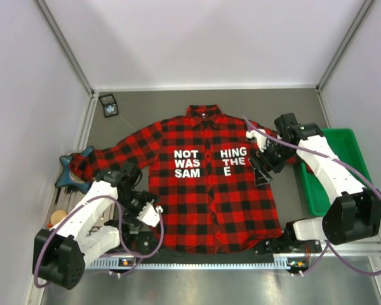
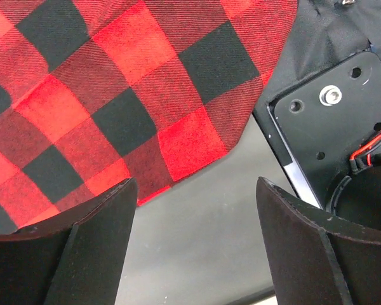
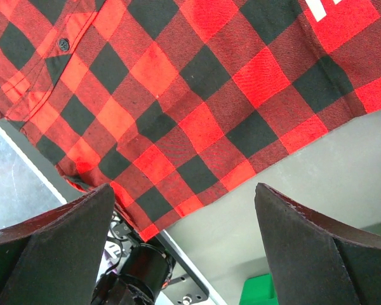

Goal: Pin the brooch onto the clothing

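The clothing is a red-and-black plaid shirt with white lettering, spread flat in the middle of the table. A tiny pale piece that looks like the brooch lies in a small dark holder at the far left, well away from both grippers. My left gripper hovers at the shirt's lower left edge. Its fingers stand open over bare table, with the plaid hem just ahead. My right gripper hangs open and holding nothing over the shirt's right side, with plaid cloth below it.
A green tray stands at the right, and its corner shows in the right wrist view. A dark blue object and a round orange-brown object lie at the left edge. The left arm's black base plate is close on the right in the left wrist view.
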Robot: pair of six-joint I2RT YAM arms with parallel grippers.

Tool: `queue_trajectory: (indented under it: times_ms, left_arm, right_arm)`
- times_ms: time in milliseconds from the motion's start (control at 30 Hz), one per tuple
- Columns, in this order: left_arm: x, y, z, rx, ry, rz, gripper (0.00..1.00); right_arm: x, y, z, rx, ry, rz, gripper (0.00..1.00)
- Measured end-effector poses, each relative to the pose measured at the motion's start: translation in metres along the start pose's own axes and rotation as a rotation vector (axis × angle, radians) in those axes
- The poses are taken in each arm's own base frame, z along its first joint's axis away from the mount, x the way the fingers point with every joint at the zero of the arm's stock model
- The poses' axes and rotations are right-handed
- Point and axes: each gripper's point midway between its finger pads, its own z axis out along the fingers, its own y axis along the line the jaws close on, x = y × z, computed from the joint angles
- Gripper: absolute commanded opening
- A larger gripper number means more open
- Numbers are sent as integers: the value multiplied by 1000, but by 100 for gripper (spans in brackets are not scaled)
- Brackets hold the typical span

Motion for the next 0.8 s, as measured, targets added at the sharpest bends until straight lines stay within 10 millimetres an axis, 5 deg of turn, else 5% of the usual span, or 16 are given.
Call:
queue_trajectory:
  times_ms: [267, 567, 800]
  left_arm:
    - [-2, -10, 26, 85, 23, 87, 68]
    - [-9, -4, 42, 85, 39, 133, 10]
    - [-27, 12, 35, 96, -9, 119, 0]
  right_arm:
    - [-4, -3, -1, 11, 0, 4, 90]
    - [-3, -6, 0, 16, 14, 9, 90]
    - [-1, -8, 1, 25, 23, 8, 90]
